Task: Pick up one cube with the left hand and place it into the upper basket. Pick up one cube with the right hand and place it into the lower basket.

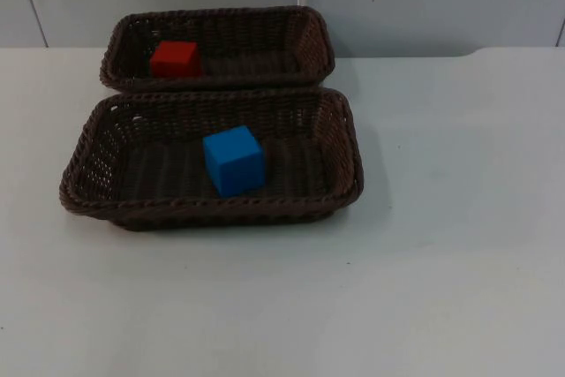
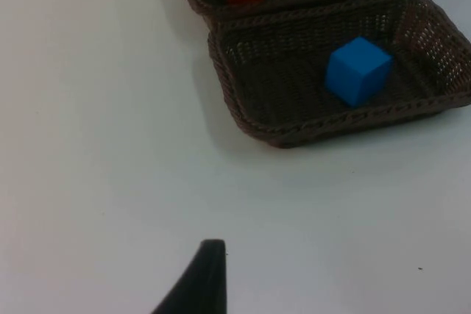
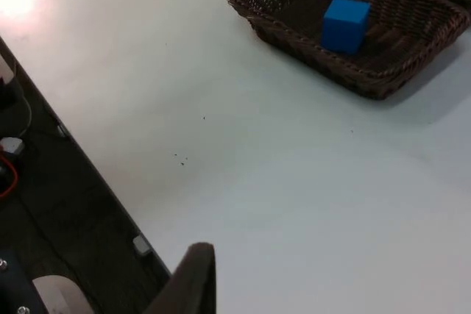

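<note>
Evidently both cubes have reached their places, so what remains is only for the arms to wait clear of the work. Nearest in the top view is bare white desk [image 1: 424, 289]. Next comes the lower basket [image 1: 88, 184], a brown woven tray, with the blue cube [image 1: 234, 160] resting flat on its floor near the middle, well inside the walls where it cannot roll out. Just behind, rim touching rim, sits the upper basket [image 1: 313, 41]; the red cube [image 1: 175, 58] lies toward its left end. The left end effector [image 2: 202, 277] hangs over open desk well apart from the baskets, and the right end effector [image 3: 193, 277] hangs near the desk's edge, also far off; each shows one dark fingertip, so I cannot tell whether either is wide or narrow.
</note>
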